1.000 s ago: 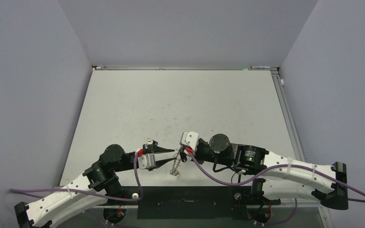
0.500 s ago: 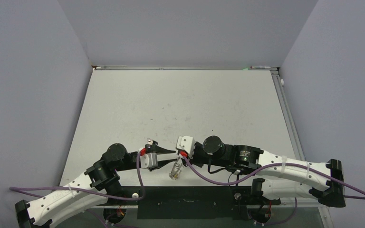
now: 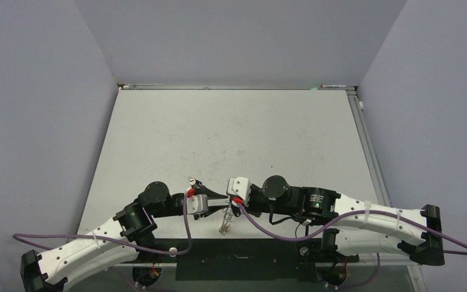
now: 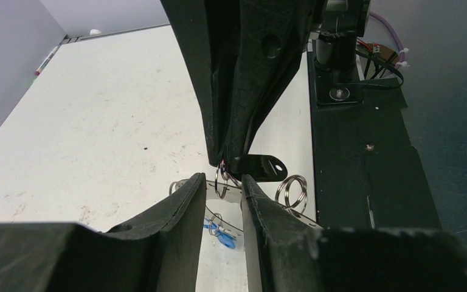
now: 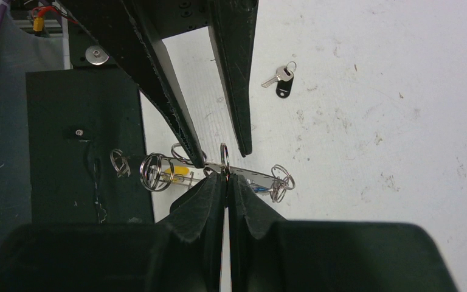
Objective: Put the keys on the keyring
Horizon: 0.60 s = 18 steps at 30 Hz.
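The left end effector point(image 4: 222, 182) has slid in, jaws apart, tips beside the keyring point(image 5: 252, 176), which the right end effector point(image 5: 225, 179) pinches at the counter's point(image 5: 371, 121) near edge; it is probably lining up on a loop.

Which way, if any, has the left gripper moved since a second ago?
Yes. Judged against the black base plate in the top view, the left gripper has shifted right, nearer the keyring held by the right gripper.
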Available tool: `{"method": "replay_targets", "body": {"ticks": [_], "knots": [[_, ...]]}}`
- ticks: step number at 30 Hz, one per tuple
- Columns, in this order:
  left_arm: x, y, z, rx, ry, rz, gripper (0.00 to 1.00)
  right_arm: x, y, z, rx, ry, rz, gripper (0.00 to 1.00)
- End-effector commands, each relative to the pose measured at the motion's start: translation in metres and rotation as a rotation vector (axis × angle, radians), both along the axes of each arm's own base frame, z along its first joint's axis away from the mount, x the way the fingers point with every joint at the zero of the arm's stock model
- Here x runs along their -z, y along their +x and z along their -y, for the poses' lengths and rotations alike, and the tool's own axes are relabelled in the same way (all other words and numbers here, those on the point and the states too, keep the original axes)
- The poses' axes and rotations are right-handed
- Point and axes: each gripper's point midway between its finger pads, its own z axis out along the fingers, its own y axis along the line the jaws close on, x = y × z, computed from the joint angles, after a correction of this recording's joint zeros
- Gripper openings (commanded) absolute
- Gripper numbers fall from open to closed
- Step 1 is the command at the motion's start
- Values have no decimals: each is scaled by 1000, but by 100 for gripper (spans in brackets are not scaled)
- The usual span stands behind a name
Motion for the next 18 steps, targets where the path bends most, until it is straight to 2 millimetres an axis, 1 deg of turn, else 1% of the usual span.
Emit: {"method": "replay_targets", "body": {"ticks": [1, 6, 9, 16, 18], "knots": [[-19, -5, 4, 32, -45, 15, 22, -40, -3, -11, -24, 128, 38, 5], [-18, -6, 5, 37, -40, 17, 19, -38, -4, -12, -29, 123, 38, 5], [-17, -7, 5, 39, -39, 16, 12, -39, -5, -12, -33, 126, 40, 5], [-21, -3, 4, 13, -55, 23, 0, -41, -9, -12, -40, 131, 41, 5], [-23, -3, 4, 4, -65, 18, 0, -41, -9, -13, -43, 135, 41, 5]]}}
